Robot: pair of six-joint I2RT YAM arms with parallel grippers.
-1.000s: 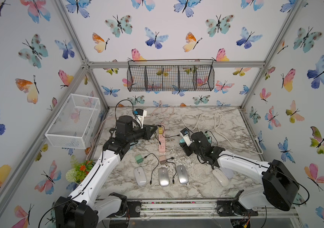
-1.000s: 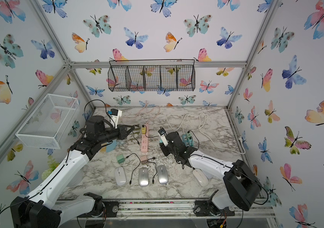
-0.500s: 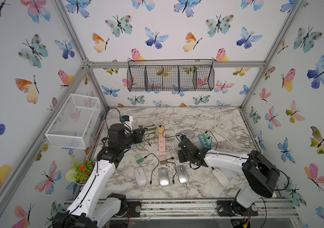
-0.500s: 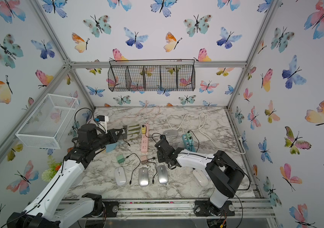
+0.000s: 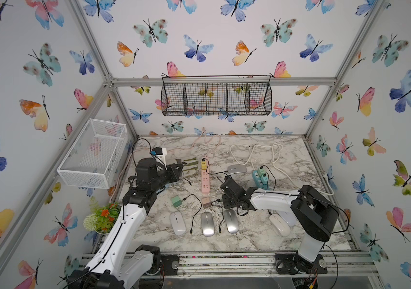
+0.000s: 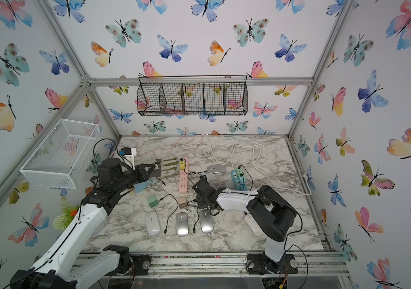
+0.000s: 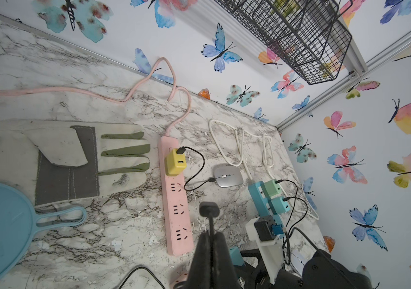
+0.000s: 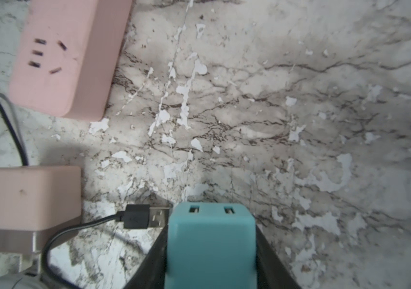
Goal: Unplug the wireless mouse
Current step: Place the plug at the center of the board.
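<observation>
In both top views the marble bench (image 5: pixel 249 237) fills the lower middle of the frame. The silver wireless mouse (image 5: pixel 237 169) lies just right of center toward the back, near a yellow charger (image 5: pixel 204 164) that sits on a pink power strip (image 5: pixel 205 182). The left pincer (image 5: pixel 179 168) is left of center, tips at a work glove (image 5: pixel 190 164), its fingers pressed together. The right pincer (image 6: pixel 199 204) points down at the bench just below the strip's near end, beside a pink cube charger (image 6: pixel 182 202). A white mouse (image 5: pixel 177 222) lies in the front row.

In the left wrist view the fingers (image 7: pixel 207 252) clamp a black cord (image 7: pixel 209 209), its plug end poking out beyond them. A charging cable (image 7: pixel 203 161) runs from the yellow charger (image 7: pixel 175 162) into the nose of the silver wireless mouse (image 7: pixel 227 176). A teal power strip (image 7: pixel 255 195) lies just beside the mouse.

In the right wrist view the pincer (image 8: pixel 212 235) stands half spread, gripping the sides of a teal two-port charger (image 8: pixel 210 255). A loose USB plug (image 8: pixel 146 216) lies on the bench against the charger's side, between it and the pink cube charger (image 8: pixel 34 207).
</observation>
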